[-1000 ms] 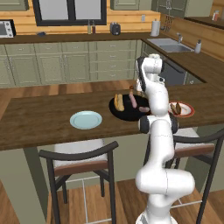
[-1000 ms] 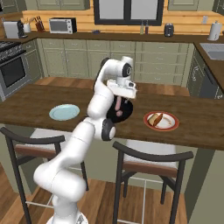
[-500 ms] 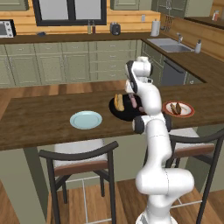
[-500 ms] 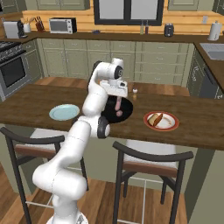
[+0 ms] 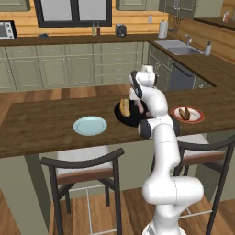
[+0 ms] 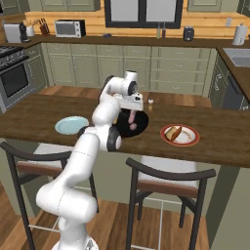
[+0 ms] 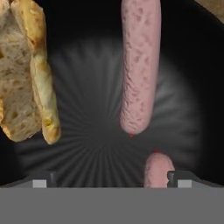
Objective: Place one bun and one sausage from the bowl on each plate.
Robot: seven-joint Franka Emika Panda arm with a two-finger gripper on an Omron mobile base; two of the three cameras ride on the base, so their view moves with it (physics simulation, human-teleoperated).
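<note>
The tool (image 6: 132,113) hangs low over the black bowl (image 6: 140,122) on the desk (image 5: 41,124), its tips spread apart and holding nothing. Straight ahead of it lies a pink sausage (image 7: 139,65); a second sausage end (image 7: 156,168) seems to sit between the tips, though that part is hard to read. The split bun (image 7: 26,70) lies off to one side. The red-rimmed plate (image 6: 180,135) has only its bun; the pale blue plate (image 5: 90,125) waits bare. The next move, likely, is to close on a sausage. No writing is legible.
</note>
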